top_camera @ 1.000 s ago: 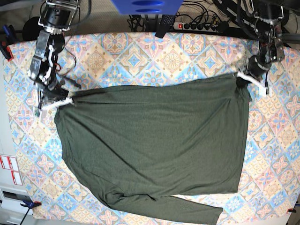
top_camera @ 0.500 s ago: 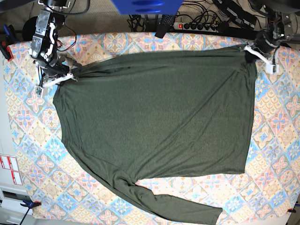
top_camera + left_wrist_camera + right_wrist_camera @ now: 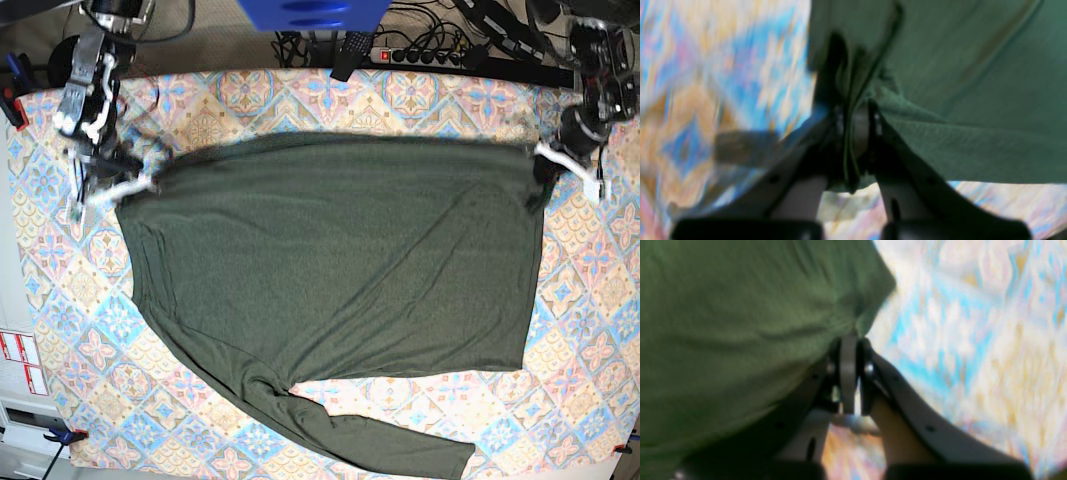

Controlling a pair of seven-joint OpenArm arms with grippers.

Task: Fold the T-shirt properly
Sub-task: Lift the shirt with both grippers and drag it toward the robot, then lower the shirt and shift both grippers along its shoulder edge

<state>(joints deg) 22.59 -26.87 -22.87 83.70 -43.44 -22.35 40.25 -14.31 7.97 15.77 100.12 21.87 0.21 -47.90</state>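
My left fingers (image 3: 857, 120) are pressed together on a bunched fold of the T-shirt (image 3: 340, 270), pinching its corner near the far right edge of the desk (image 3: 590, 300) as the base view shows it. The wrist view there is blurred, yet the green knit plainly runs between the two fingertips and fans out to the right of them. My right fingers (image 3: 850, 373) are likewise closed tight, pinching the opposite corner of the garment; in that wrist view the cloth drapes over the left side of the grip and the patterned desk cover lies to the right.

Between my two grips the top hem is stretched in a fairly straight line, running close to the far edge of the desk. From there the T-shirt hangs and spreads toward the near edge, its body lying broad and mostly flat over the middle of the colourful tiled cover. One long sleeve (image 3: 380, 440) trails out along the near edge, reaching toward the near right corner. The left side of the garment slants inward as it descends, with a few soft wrinkles near my right grip.
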